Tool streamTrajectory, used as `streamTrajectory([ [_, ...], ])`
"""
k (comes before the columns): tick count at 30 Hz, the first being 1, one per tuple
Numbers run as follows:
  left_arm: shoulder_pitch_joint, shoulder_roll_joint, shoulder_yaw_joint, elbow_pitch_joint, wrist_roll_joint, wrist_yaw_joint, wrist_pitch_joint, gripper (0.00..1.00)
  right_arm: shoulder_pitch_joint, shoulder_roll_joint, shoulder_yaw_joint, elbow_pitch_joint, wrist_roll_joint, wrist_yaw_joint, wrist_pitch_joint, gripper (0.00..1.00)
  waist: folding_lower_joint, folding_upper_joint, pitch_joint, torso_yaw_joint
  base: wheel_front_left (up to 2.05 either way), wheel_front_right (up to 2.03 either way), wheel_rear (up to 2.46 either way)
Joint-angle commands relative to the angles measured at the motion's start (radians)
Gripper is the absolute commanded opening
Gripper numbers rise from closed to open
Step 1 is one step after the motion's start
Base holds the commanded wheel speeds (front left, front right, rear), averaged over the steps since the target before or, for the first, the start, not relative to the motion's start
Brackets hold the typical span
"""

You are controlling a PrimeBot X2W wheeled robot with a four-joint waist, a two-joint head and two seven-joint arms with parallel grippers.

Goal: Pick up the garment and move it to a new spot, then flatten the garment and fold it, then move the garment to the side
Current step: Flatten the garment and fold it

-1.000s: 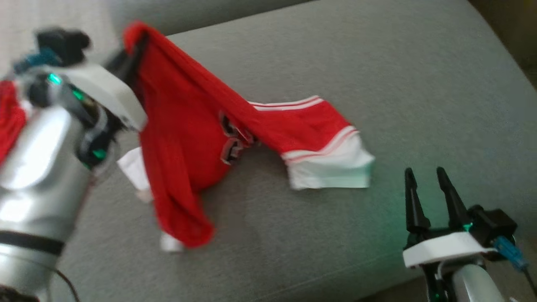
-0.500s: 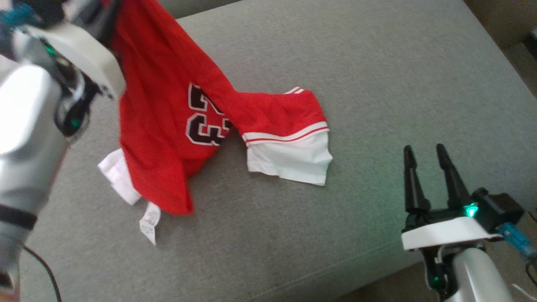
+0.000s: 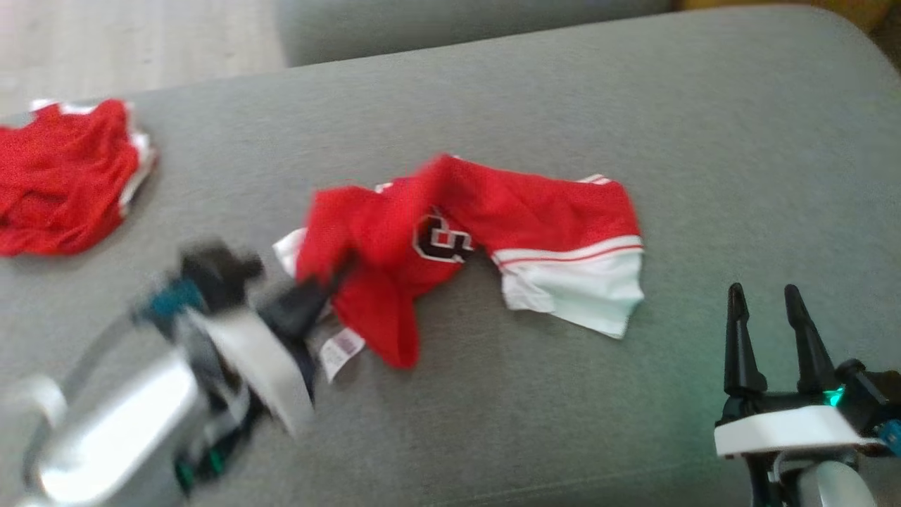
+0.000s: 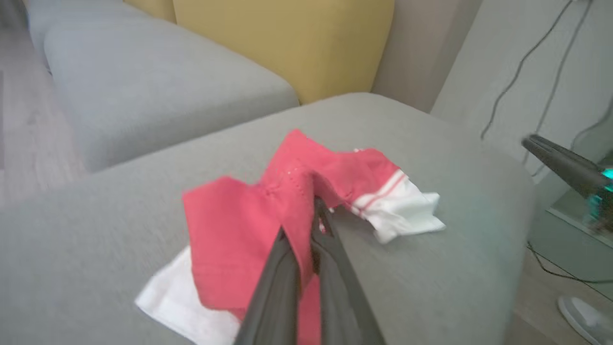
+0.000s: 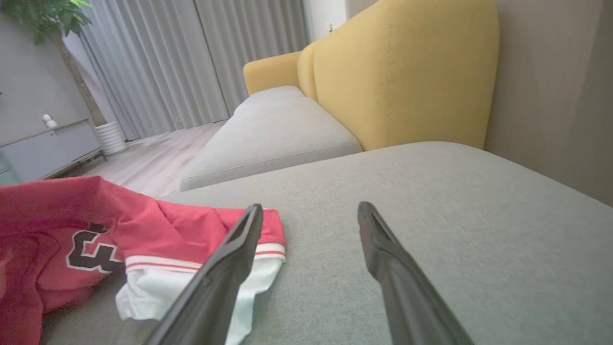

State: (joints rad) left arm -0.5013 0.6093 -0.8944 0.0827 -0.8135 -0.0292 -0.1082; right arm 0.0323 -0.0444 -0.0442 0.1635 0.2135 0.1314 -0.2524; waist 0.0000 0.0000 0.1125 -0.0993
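Note:
The garment [image 3: 535, 211], a red shirt with white sleeves and a black-and-white number patch, lies crumpled in the middle of the grey cushion [image 3: 704, 127]. My left gripper [image 3: 338, 267], blurred by motion, is shut on a fold at the garment's left end, low over the cushion. In the left wrist view its fingers [image 4: 287, 268] pinch red fabric of the garment [image 4: 230, 225], which rises in a ridge to the tips. My right gripper [image 3: 771, 299] stands open at the near right, apart from the white sleeve. The right wrist view has the right gripper [image 5: 311, 211] just right of the garment [image 5: 163, 225].
A second red garment [image 3: 63, 176] lies bunched at the cushion's far left edge. Another grey cushion [image 3: 457, 28] lies beyond, with pale floor to its left. A yellow backrest [image 5: 407, 72] rises behind. The cushion's front edge runs just before my right gripper.
My left gripper has come down from high at the far left to low over the cushion, laying the hanging garment down in a heap. The head camera has shifted. The right gripper stays open.

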Motion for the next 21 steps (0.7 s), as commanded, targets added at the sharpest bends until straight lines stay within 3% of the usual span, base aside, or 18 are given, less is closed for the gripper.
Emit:
streamTrajectory([
  [1, 0.012, 0.046, 0.031, -0.065, -0.004, 0.03, 0.002, 0.0, -0.018, -0.006, 0.02, -0.04, -0.01, -0.001, -0.009, 1.0, 0.0, 0.0, -0.008, 0.044, 0.0, 0.0, 0.0],
  [6, 0.155, 0.036, -0.028, -0.083, 0.021, 0.106, -0.026, 0.0, -0.017, -0.006, 0.038, -0.04, -0.016, -0.001, -0.009, 1.0, 0.0, 0.0, 0.0, 0.069, 0.0, 0.0, 0.0],
  [9, 0.213, -0.011, -0.055, 0.001, 0.034, 0.12, -0.084, 0.0, -0.016, -0.01, 0.038, -0.04, -0.019, -0.001, -0.009, 1.0, 0.0, 0.0, 0.008, 0.082, 0.0, 0.0, 0.0],
  [10, 0.22, -0.025, -0.057, 0.029, 0.037, 0.12, -0.097, 0.04, -0.016, -0.012, 0.039, -0.039, -0.021, -0.001, -0.009, 1.0, 0.0, 0.0, 0.009, 0.084, 0.0, 0.0, 0.0],
  [12, 0.228, -0.058, -0.055, 0.083, 0.035, 0.112, -0.118, 0.24, -0.014, -0.015, 0.038, -0.037, -0.022, -0.001, -0.009, 1.0, 0.0, 0.0, 0.01, 0.089, 0.0, 0.0, 0.0],
  [13, 0.23, -0.072, -0.054, 0.11, 0.037, 0.108, -0.126, 0.4, -0.014, -0.016, 0.038, -0.036, -0.022, -0.001, -0.009, 1.0, 0.0, 0.0, 0.01, 0.091, 0.0, 0.0, 0.0],
  [14, 0.23, -0.086, -0.052, 0.134, 0.039, 0.103, -0.133, 0.73, -0.014, -0.017, 0.037, -0.036, -0.022, -0.001, -0.009, 1.0, 0.0, 0.0, 0.011, 0.092, 0.0, 0.0, 0.0],
  [15, 0.232, -0.099, -0.043, 0.156, 0.039, 0.103, -0.139, 1.0, -0.014, -0.018, 0.037, -0.036, -0.023, -0.001, -0.009, 1.0, 0.0, 0.0, 0.012, 0.094, 0.0, 0.0, 0.0],
  [21, 0.268, -0.144, 0.048, 0.224, 0.055, 0.132, -0.152, 1.0, -0.015, -0.023, 0.041, -0.028, -0.027, -0.001, -0.009, 1.0, 0.0, 0.0, -0.003, 0.093, 0.0, 0.0, 0.0],
])
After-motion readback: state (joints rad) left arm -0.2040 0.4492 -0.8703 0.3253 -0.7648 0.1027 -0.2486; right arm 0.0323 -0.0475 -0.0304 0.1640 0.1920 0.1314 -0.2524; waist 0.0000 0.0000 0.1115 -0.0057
